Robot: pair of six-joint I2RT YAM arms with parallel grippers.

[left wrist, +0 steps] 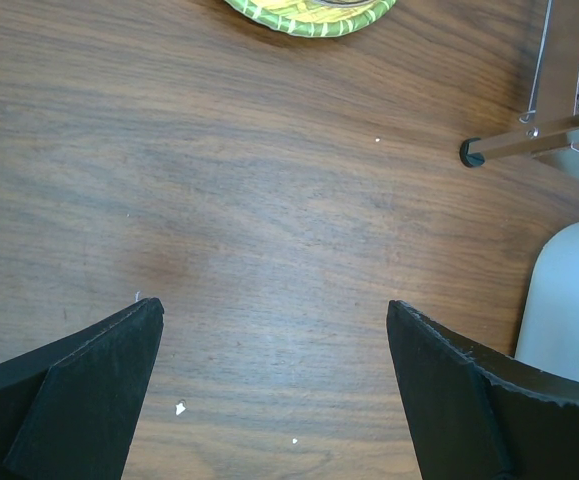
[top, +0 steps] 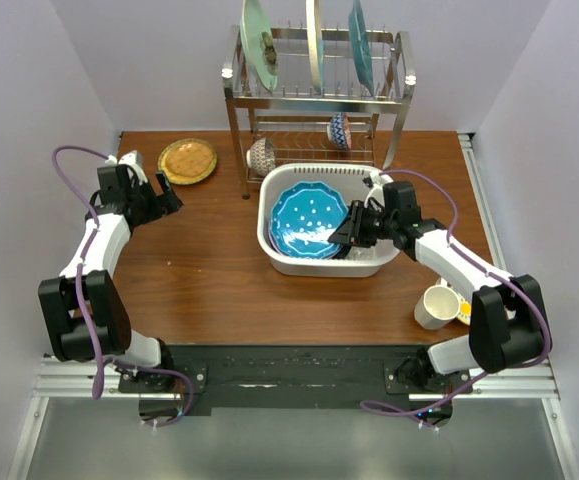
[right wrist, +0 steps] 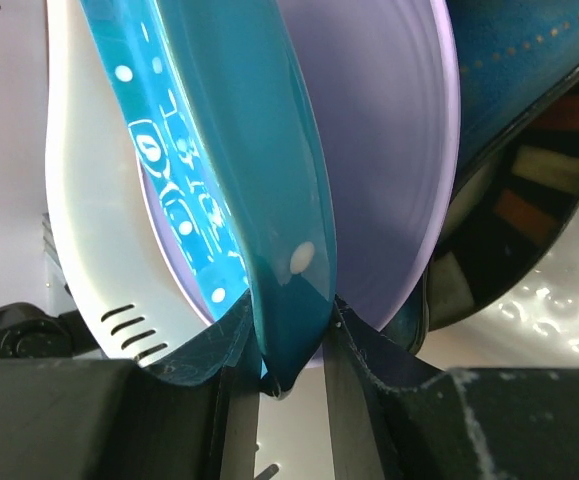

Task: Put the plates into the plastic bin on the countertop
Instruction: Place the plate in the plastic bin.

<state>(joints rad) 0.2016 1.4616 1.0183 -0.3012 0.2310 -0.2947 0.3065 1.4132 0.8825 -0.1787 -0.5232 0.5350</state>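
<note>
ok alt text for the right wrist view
The right pincer grips the rim of a blue plate with white dots, seen edge-on. A lavender plate shows behind it, and the white wall of the bin is at the left.

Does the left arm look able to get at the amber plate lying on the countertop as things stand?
Probably yes. The left gripper is open just short of the amber plate, with only bare countertop between them; the rack leg stands off to the side.

staged kitchen, dish rack [top: 232, 120], wood countertop [top: 209, 270]
</note>
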